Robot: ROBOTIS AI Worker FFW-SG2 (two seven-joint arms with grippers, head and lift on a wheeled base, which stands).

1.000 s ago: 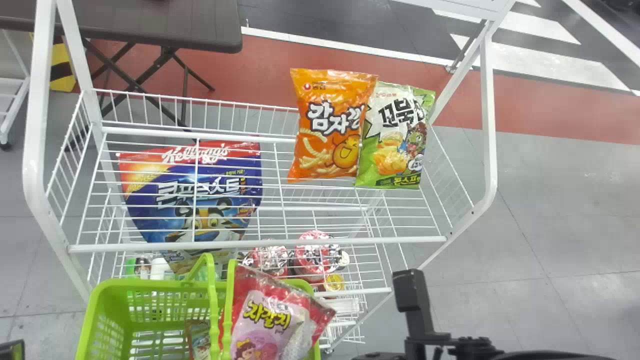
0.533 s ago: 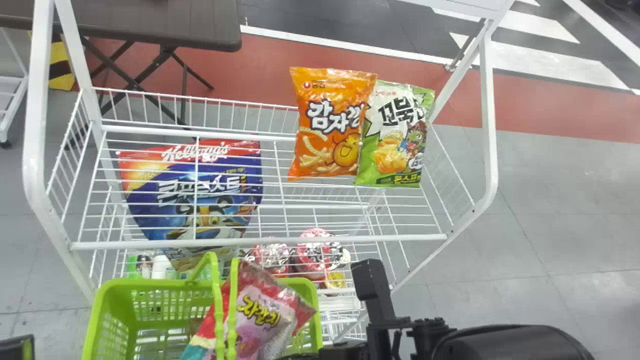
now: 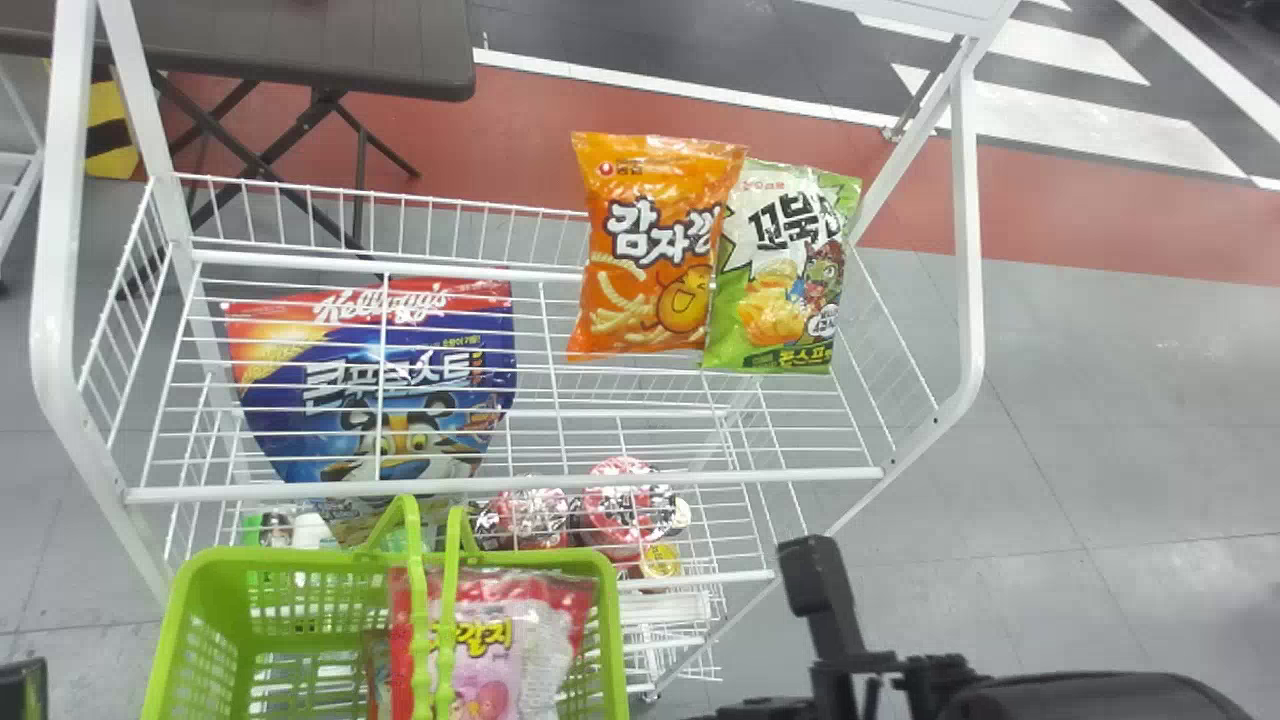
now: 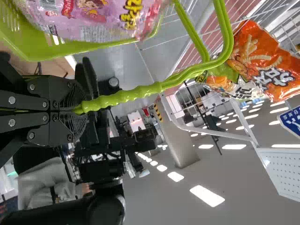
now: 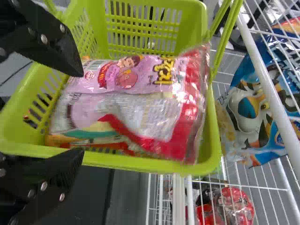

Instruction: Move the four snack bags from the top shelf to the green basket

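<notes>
While my left gripper (image 4: 77, 110) is clamped on the handle (image 4: 136, 93) of the green basket (image 3: 300, 557), my right gripper (image 5: 80, 112) has its jaws wide apart with nothing between them, beside the pink snack bag (image 5: 126, 77) lying inside. Under that bag I make out part of another packet (image 3: 376, 675), so I'd call the job about half done. Two are left on the top shelf (image 3: 650, 482): the orange bag (image 3: 645, 255) and the green bag (image 3: 745, 345), side by side at the back, the orange slightly overlapping the green. The shelf is white wire, and through it I see a big blue cereal bag (image 3: 300, 420) and some red tubs (image 3: 625, 505) lower down. Behind stands a dark folding table (image 3: 320, 60) on a grey floor (image 3: 1120, 420) crossed by a red band (image 3: 1110, 235).
</notes>
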